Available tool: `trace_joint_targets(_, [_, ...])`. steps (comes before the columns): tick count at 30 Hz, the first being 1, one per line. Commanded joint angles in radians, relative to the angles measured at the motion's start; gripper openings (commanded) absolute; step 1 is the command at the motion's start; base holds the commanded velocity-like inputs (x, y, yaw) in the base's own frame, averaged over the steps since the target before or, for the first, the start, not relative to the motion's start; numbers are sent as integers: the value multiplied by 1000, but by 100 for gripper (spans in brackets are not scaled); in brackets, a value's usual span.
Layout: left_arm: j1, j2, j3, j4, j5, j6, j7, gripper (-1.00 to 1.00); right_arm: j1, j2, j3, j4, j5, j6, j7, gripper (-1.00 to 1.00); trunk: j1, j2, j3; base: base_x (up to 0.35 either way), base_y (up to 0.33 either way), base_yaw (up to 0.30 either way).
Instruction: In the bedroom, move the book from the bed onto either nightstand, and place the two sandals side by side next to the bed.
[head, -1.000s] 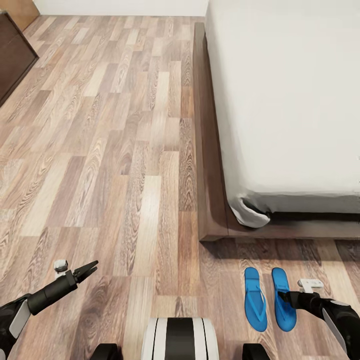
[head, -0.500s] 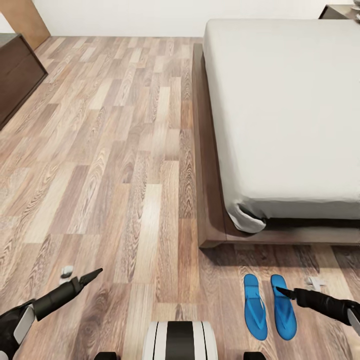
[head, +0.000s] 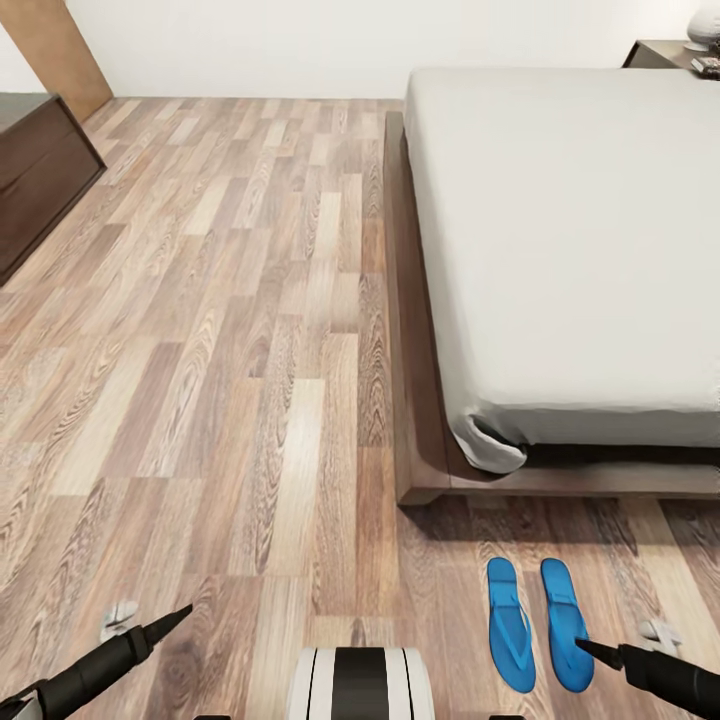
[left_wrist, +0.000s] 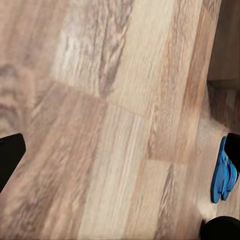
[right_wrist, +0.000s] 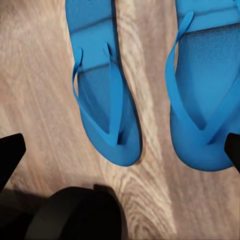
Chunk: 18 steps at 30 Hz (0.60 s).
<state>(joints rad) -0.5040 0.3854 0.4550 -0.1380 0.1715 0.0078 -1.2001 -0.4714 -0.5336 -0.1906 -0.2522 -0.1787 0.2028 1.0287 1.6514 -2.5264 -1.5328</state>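
Sandals (head: 538, 623) paired at bed (head: 560, 250) foot, just ahead of right gripper (head: 583, 648), jaws wide, empty; book unseen, pending.

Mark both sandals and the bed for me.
Left sandal (head: 510, 628): head view, mid sole.
Right sandal (head: 563, 620): head view, mid sole.
Bed (head: 570, 240): head view, bare mattress top.

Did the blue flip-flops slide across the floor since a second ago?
No. The two sandals lie side by side at the same spot below the bed's frame corner. The whole picture shifted because the camera tilted up.
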Motion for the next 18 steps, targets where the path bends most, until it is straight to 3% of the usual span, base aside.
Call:
trace_joint_targets(1, [0, 1, -10, 11, 10, -18, -1, 100, 0, 0, 0, 11, -8, 0, 3, 100, -1, 0, 3, 0, 0, 0])
trace_joint_targets(4, [1, 1, -16, 27, 10, -55, 1, 100, -1, 6, 1, 31, -8, -17, 1, 100, -2, 1, 15, 0, 0, 0])
trace_joint_targets(13, [1, -1, -18, 31, 10, -61, 3, 100, 0, 9, 2, 105, -8, -112, -8, 100, -6, 3, 50, 0, 0, 0])
trace_joint_targets(18, [1, -6, -22, 32, 10, -61, 33, 100, 0, 10, 2, 113, -7, -122, -9, 100, -8, 4, 69, 0, 0, 0])
